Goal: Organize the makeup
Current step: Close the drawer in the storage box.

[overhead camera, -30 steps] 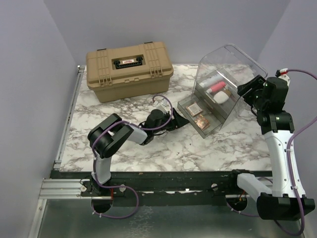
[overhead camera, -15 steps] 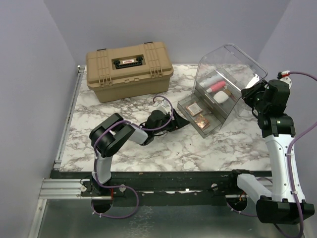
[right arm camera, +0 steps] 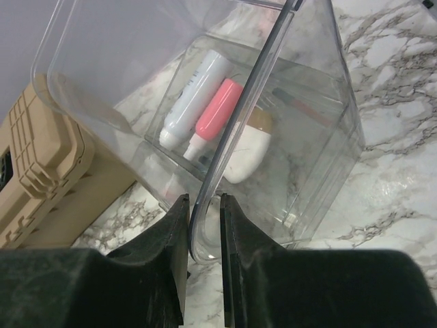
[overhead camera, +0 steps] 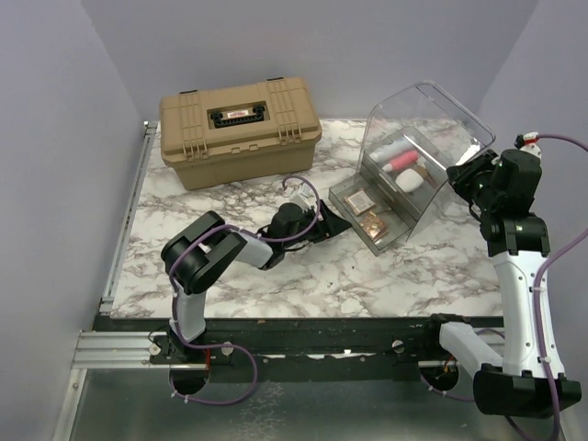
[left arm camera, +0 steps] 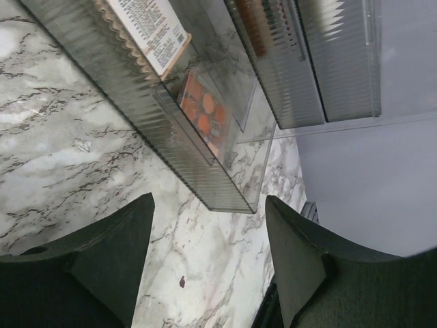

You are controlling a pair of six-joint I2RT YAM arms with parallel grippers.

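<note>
Lying inside the clear bin [overhead camera: 415, 204] on the desk [overhead camera: 303, 285], the makeup splits over 2 levels. A white tube [right arm camera: 193, 98], a pink tube [right arm camera: 218, 109] and a white oval piece [right arm camera: 247, 154] share the upper tray, while square eyeshadow palettes [overhead camera: 370, 223] sit in the ribbed drawer [left arm camera: 171, 130] pulled out below. Only the left wrist view resolves 1 palette's orange-brown pans and another's printed label. Only the right wrist view shows the thin rim of the raised clear lid [right arm camera: 109, 61] pinched between the right jaws. The left jaws stand apart, just short of the drawer, holding nothing. Behind, a tan hard case [overhead camera: 239, 129] with moulded ribs sits closed on the marble-patterned surface.
</note>
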